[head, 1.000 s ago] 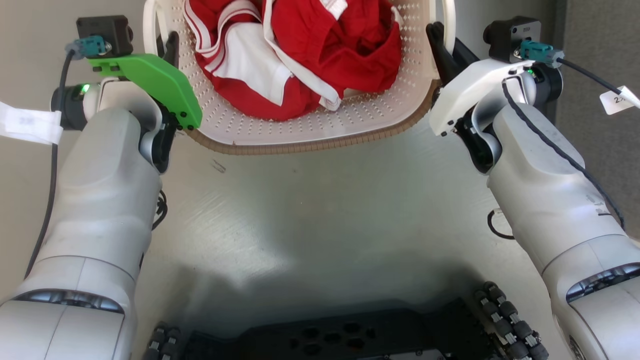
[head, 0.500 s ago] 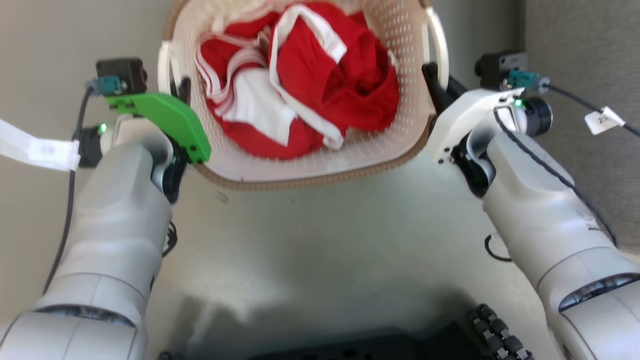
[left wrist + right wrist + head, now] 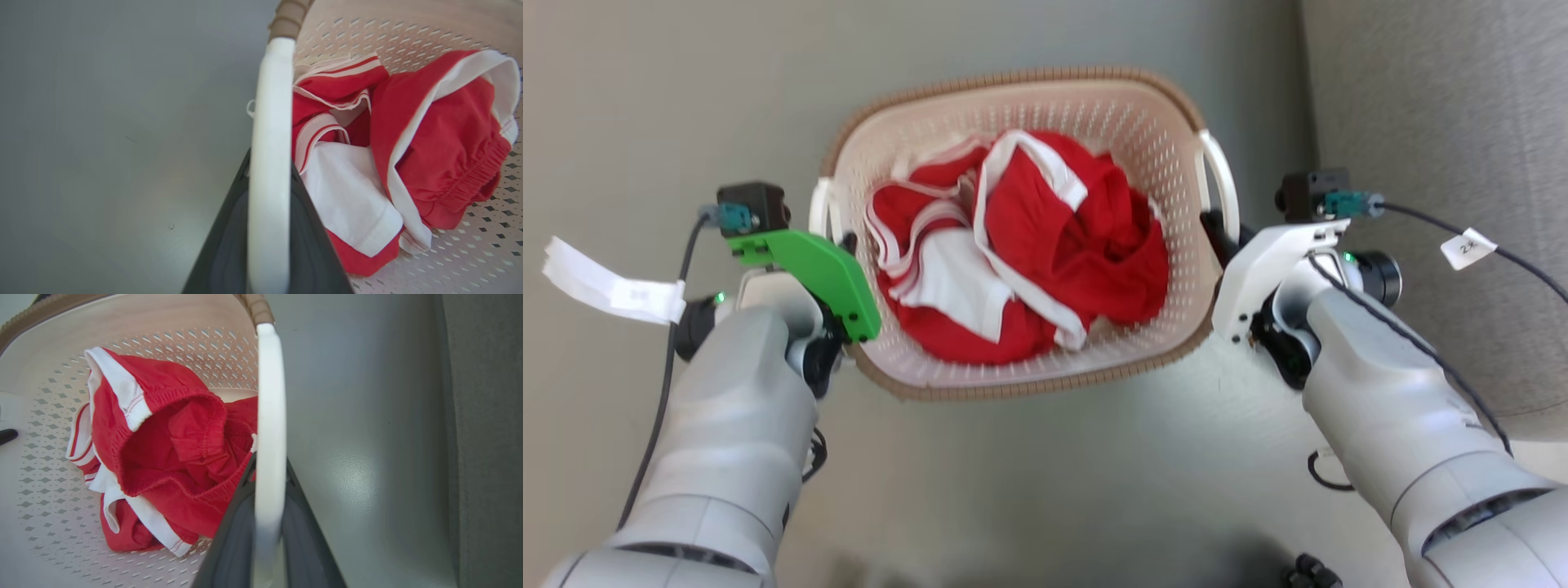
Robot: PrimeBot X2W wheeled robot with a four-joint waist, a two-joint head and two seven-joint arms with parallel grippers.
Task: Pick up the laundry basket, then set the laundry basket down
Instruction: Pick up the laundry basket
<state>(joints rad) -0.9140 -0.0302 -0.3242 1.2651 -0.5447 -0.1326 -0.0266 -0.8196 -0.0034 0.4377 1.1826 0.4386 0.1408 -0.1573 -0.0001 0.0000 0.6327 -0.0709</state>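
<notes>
Grey smooth floor (image 3: pixel 1054 490) spreads beneath the work area, and a textured grey surface (image 3: pixel 1437 122) borders it on the robot's right.

The laundry basket (image 3: pixel 1013 79) stands upright between the two arms, brown rim uppermost. It holds crumpled red and white garments (image 3: pixel 1045 245), which lie below the rim. Whether its base touches the floor or hangs clear of it cannot be determined.

The left gripper (image 3: pixel 845 241) is at the basket's left handle (image 3: pixel 818 204). In the left wrist view, one dark finger lies on each side of that white loop, both pressed against it: clamped. A green cover (image 3: pixel 809 265) sits on this wrist.

The right gripper (image 3: pixel 1221 229) is at the right handle (image 3: pixel 1227 188). In the right wrist view, its fingers likewise flank the white loop and bear on it from both sides: clamped.

Both handles stand upright in the grip.
</notes>
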